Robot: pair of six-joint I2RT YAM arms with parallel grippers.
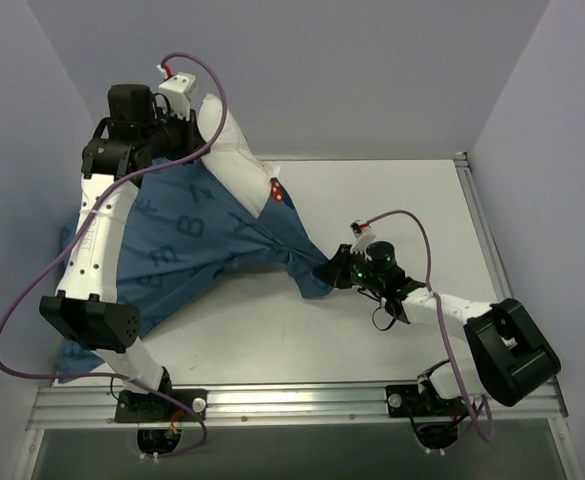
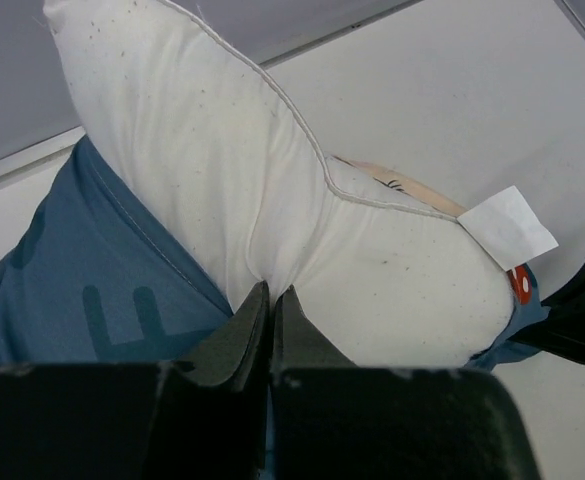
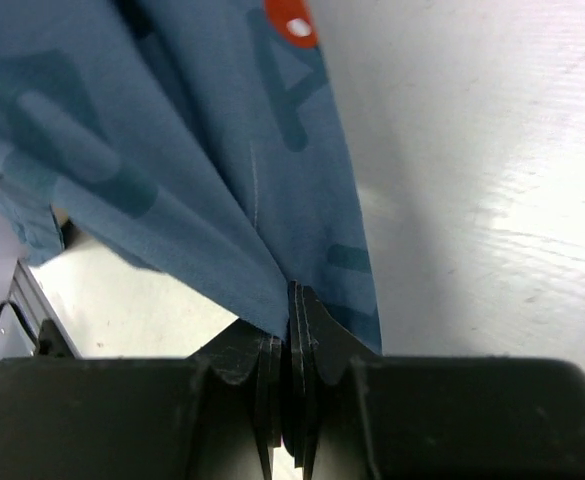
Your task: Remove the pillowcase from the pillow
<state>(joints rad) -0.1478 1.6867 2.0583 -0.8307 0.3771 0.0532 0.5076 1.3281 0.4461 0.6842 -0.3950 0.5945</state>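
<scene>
A flat white table is sitting between pale purple walls. The soft white pillow is poking up over the table's far left side. Its lower part is sitting inside the dark blue lettered cloth pillowcase, partly hiding behind the left arm. The left gripper is pinching the pillow tight. The right gripper is squeezing a pillowcase corner near the table's middle. The left wrist view is showing the pillow's white tag.
</scene>
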